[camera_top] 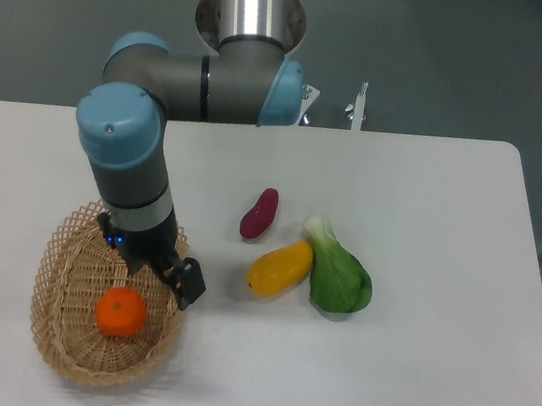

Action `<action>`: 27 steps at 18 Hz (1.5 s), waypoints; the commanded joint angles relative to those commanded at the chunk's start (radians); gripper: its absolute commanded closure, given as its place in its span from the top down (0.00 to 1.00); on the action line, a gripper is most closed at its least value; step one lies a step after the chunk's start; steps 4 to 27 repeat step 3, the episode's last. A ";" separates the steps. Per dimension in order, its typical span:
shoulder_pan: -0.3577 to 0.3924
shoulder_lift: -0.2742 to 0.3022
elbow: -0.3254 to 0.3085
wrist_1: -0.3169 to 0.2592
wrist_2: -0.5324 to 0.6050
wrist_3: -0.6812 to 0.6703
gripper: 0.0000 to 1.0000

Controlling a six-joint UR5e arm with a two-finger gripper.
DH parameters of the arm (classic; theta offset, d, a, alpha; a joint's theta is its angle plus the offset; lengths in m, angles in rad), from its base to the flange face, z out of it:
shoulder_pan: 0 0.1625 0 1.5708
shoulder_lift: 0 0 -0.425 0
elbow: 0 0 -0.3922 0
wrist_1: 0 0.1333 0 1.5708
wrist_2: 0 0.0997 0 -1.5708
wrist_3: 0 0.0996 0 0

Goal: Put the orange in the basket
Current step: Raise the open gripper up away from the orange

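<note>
Your orange (121,311) sits inside the wicker basket (60,340) at the table's (410,364) near-left corner. The end effector (179,284) hangs just right of it, over the basket's rim; its fingers are wide open. A purple sweet potato (259,214), a yellow mango (280,267) and bok choy (338,273) lie mid-table.

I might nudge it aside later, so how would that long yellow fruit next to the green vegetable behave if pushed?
The elongated yellow-orange fruit looks smooth and rounded, so it would probably slide or pivot rather than roll straight. It touches the green leafy vegetable, so a push from the left would likely shove both. It looks firm, not floppy.
</note>
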 joint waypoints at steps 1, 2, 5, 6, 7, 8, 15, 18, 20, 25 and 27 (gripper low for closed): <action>0.000 0.000 0.002 0.000 0.000 0.000 1.00; 0.000 0.000 0.002 0.000 0.001 0.000 1.00; -0.002 0.000 0.002 0.002 0.005 0.000 1.00; -0.002 0.000 0.002 0.002 0.005 0.000 1.00; -0.002 0.000 0.002 0.002 0.005 0.000 1.00; -0.002 0.000 0.002 0.002 0.005 0.000 1.00; -0.002 0.000 0.002 0.002 0.005 0.000 1.00; -0.002 0.000 0.002 0.002 0.005 0.000 1.00; -0.002 0.000 0.002 0.002 0.005 0.000 1.00; -0.002 0.000 0.002 0.002 0.005 0.000 1.00; -0.002 0.000 0.002 0.002 0.005 0.000 1.00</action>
